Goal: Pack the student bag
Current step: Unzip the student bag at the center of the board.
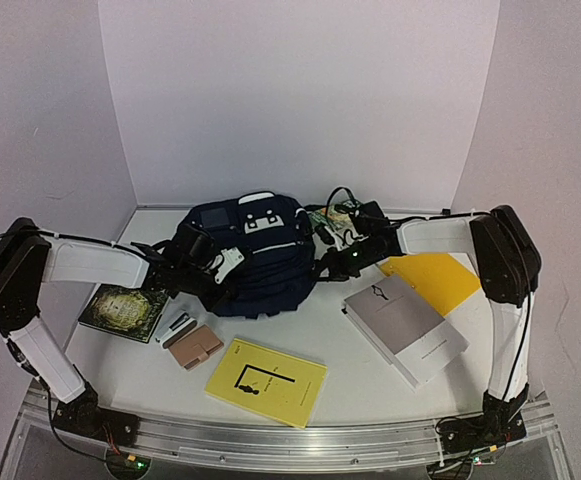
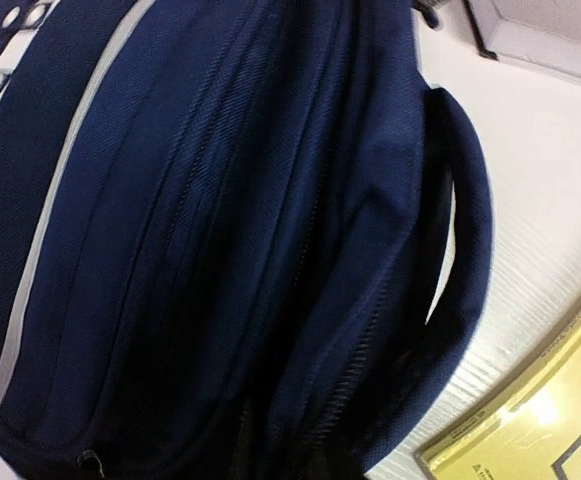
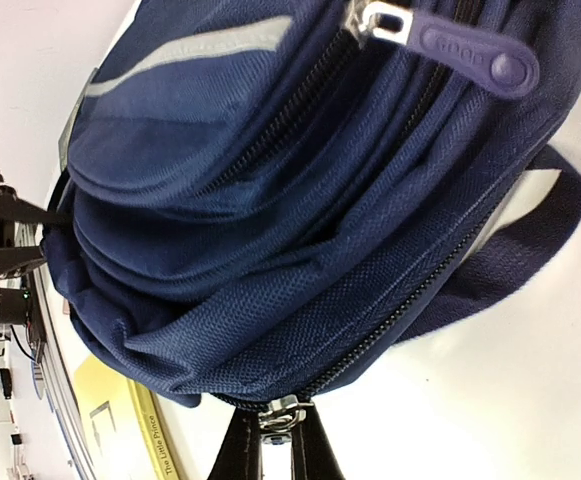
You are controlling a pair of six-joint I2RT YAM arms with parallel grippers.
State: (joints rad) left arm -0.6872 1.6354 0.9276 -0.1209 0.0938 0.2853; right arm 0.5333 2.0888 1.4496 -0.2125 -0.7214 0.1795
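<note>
The student bag (image 1: 255,255), a dark navy backpack with white piping, lies in the middle of the table. My right gripper (image 3: 288,445) sits at the bag's right side, shut on a metal zipper slider (image 3: 288,412) at the end of a long black zipper. A purple rubber pull (image 3: 470,55) hangs on another zipper higher up. My left gripper (image 1: 222,268) presses against the bag's left side. In the left wrist view the navy fabric (image 2: 220,220) fills most of the frame, and its fingers are lost in the dark folds.
A green book (image 1: 120,310) lies left of the bag. A small silver item (image 1: 175,325) and a brown wallet (image 1: 195,347) lie in front of that book. A yellow book (image 1: 265,380) is at the front, with a grey book (image 1: 405,325) and a yellow folder (image 1: 435,278) at the right. A green patterned item lies at the bag's back right.
</note>
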